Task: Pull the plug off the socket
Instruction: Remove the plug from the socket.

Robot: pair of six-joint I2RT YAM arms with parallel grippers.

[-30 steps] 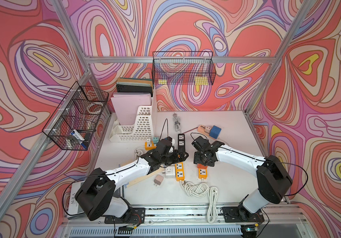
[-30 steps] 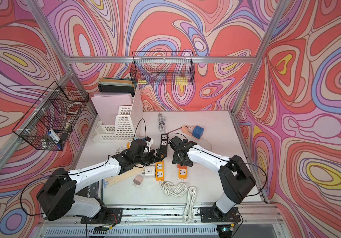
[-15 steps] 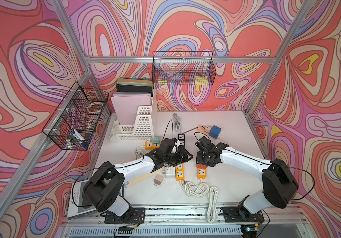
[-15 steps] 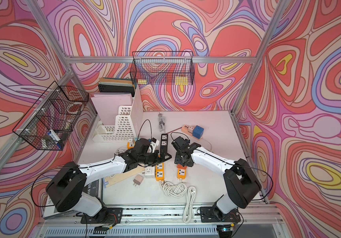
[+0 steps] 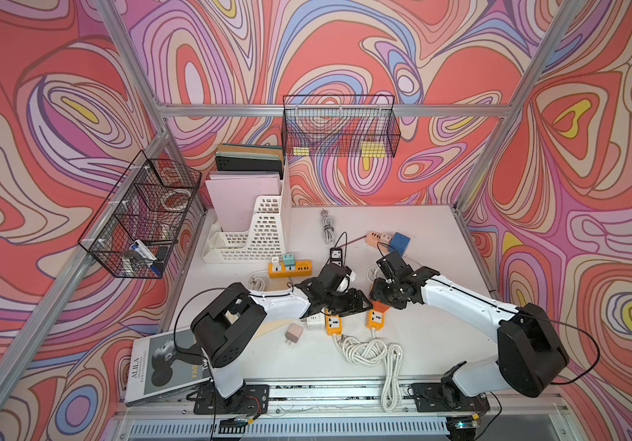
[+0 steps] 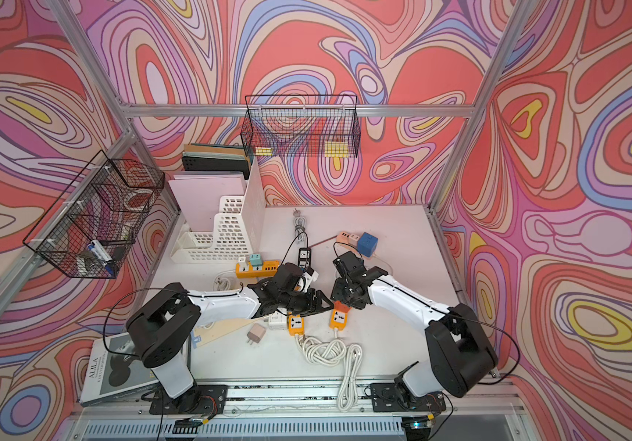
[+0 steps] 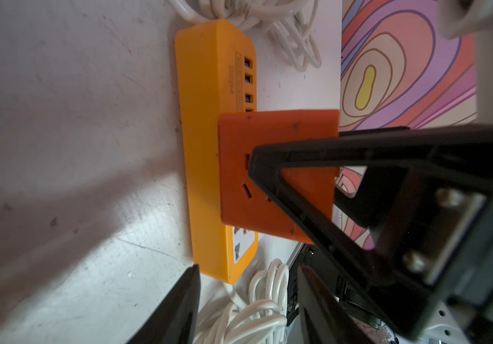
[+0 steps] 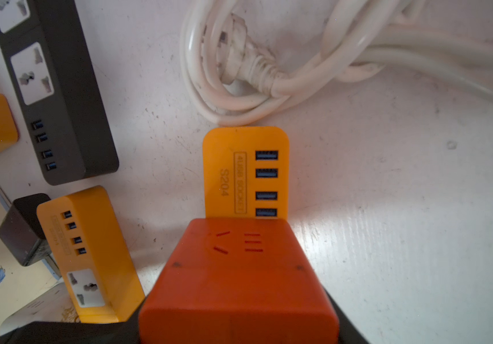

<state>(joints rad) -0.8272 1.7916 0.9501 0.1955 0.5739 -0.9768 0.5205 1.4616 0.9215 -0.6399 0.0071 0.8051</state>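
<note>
Both arms reach low over the table with bent elbows, their forearms converging. The left arm (image 5: 276, 303) ends in the left gripper (image 5: 356, 302), its wrist rolled sideways and its jaws parted with nothing between them, the tips just beside the right gripper (image 5: 380, 299). That one, on the right arm (image 5: 459, 301), points downward, its jaws pressed against an orange plug (image 8: 239, 283).

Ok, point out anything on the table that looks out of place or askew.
The magazine lies skewed at the front corner by the left arm's base, jutting past the table edge. The white cord trails off the front edge over the rail.
</note>
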